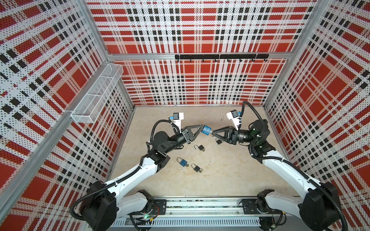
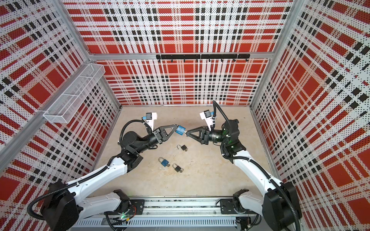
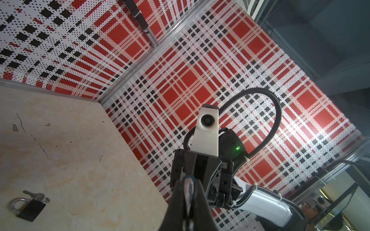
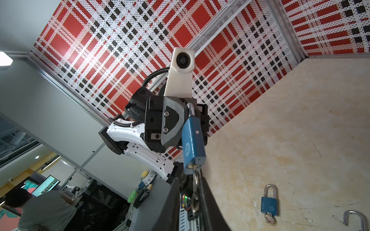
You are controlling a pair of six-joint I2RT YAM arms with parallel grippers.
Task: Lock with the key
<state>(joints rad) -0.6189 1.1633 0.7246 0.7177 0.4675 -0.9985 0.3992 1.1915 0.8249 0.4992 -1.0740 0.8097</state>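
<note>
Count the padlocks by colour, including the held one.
Blue: 2, held blue padlock, loose blue padlock
Black: 3, open black padlock, near black padlock, far black padlock
Total: 5 padlocks

Mid-air: left gripper [image 1: 201,128] clamps blue padlock [image 1: 207,130] above tabletop [image 1: 220,176]; right gripper [image 1: 213,132] at its free end. Loose padlocks [image 1: 182,162] lie below.

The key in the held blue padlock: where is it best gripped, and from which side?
Probably pinch the key by its head, end-on from the keyhole end of the held blue padlock. The left gripper covers the shackle end, so the key points at the right gripper.
</note>
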